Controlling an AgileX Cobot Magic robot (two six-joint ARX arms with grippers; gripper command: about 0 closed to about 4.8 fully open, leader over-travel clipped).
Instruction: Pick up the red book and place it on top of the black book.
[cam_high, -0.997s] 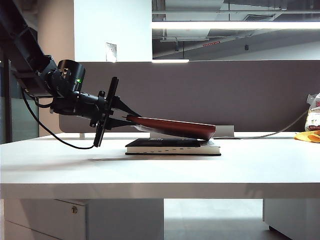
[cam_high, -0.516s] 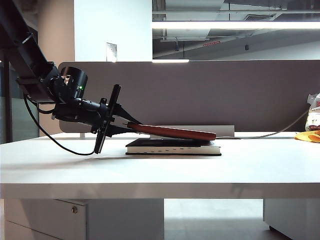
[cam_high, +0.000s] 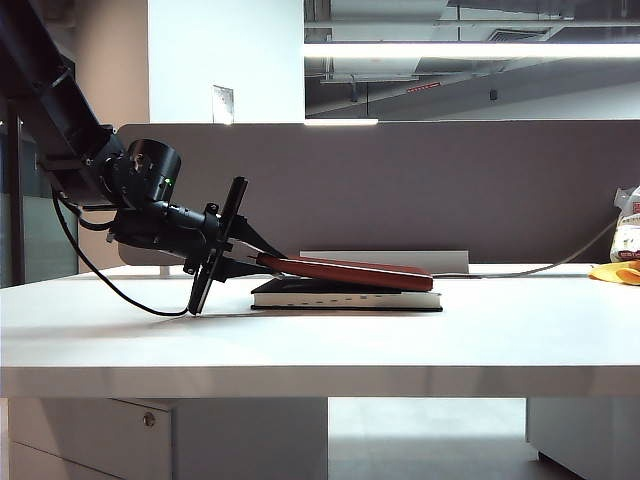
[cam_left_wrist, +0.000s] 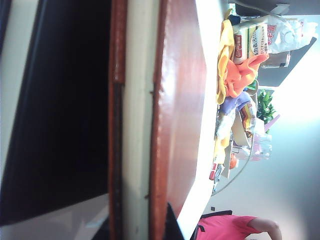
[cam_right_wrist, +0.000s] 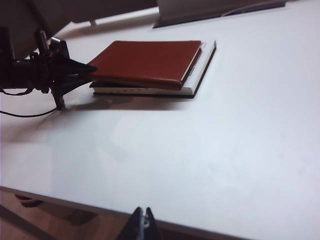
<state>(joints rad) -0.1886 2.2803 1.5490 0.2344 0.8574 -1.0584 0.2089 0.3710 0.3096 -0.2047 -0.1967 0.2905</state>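
My landmark is the black book (cam_high: 345, 295), lying flat on the white table (cam_high: 320, 340), long axis running across the exterior view. My left arm (cam_high: 60, 110) comes down from the upper left of the exterior view, and its left gripper (cam_high: 262, 262) sits just beside the black book's left end, clamped on the near end of the red book (cam_high: 350, 271). The red book lies over the black book, long axis parallel to it, free end pointing away from the gripper and resting on the black book's far end; the gripped end is a little higher, so it tilts slightly. I judge the tilt comes from the jaws needing room under the cover, so I land the far edge first. The right wrist view shows the red cover (cam_right_wrist: 145, 62) almost squared over the black book (cam_right_wrist: 200, 70), with a strip of the lower book showing along one side. The right gripper (cam_right_wrist: 144, 220) hangs well apart from the black book, over bare table near its front edge, tips pressed together and empty. Placement looks nearly done; lowering the held end and letting go remain.
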